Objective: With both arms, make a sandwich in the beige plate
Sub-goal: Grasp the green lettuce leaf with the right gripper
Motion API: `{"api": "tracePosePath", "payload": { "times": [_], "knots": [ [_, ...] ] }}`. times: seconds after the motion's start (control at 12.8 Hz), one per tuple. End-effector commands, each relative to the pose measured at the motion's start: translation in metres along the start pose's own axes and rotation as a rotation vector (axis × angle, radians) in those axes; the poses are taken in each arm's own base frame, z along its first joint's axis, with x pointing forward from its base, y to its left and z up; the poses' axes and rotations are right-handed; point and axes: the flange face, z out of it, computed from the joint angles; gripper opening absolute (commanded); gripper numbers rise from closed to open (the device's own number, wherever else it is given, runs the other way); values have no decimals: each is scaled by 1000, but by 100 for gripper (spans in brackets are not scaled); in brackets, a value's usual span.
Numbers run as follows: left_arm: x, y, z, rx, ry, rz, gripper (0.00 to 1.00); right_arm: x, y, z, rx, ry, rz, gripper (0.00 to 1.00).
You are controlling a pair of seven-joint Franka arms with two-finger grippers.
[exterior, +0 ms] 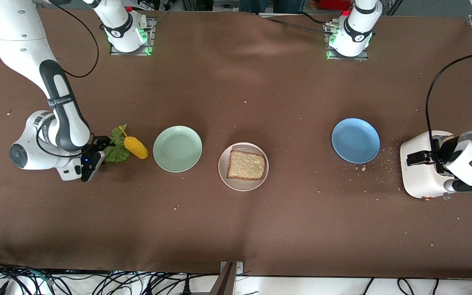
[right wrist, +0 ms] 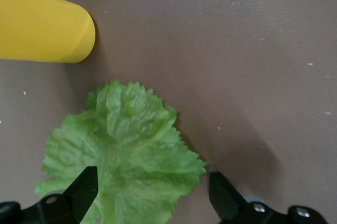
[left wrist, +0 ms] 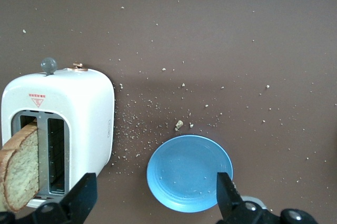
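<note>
Bread slice (exterior: 247, 165), a single wholegrain piece, lies flat on the beige plate (exterior: 224, 171) near the middle of the desk (exterior: 236, 229). Toward the right arm's end of the desk, the right gripper (exterior: 97, 152) sits low over a green lettuce leaf (exterior: 117, 148), its fingers (right wrist: 79, 195) spread wide with one over the leaf and one off its edge, holding nothing. A yellow squeeze bottle (exterior: 136, 147) stands upright beside the leaf, and a mint-green plate (exterior: 177, 148) stands just beside the bottle. Past the beige plate comes a blue plate (exterior: 355, 140) among scattered crumbs. Near the desk's edge at the left arm's end, a white toaster (exterior: 422, 172) holds another bread slice (left wrist: 20, 168) in one slot. The left gripper (exterior: 424, 157) hangs over the toaster, fully open and empty.
</note>
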Motion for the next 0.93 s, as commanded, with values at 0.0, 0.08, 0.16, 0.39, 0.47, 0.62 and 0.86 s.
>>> {"api": "tracePosePath", "payload": {
  "times": [0.0, 0.08, 0.16, 0.39, 0.47, 0.62, 0.86],
  "knots": [
    [-4, 1, -3, -22, -3, 14, 100, 2, -18, -5, -41, -42, 15, 59],
    [-4, 1, -3, -22, -3, 14, 100, 2, -17, -6, -51, -57, 6, 30],
    [-4, 1, -3, -22, -3, 14, 100, 1, -15, -4, -56, -63, 4, 15],
    [-4, 2, -2, -20, -5, 15, 100, -1, -12, -3, -60, -62, 10, 0],
    [-4, 2, -2, -20, -5, 15, 100, -1, -11, -5, -62, -62, 11, 0],
    [-4, 2, -2, -20, -5, 15, 100, -2, -10, -11, -69, -59, 15, 0],
    [-4, 2, -2, -22, -5, 15, 100, 2, -7, -28, -104, -73, -7, 0]
  ]
}}
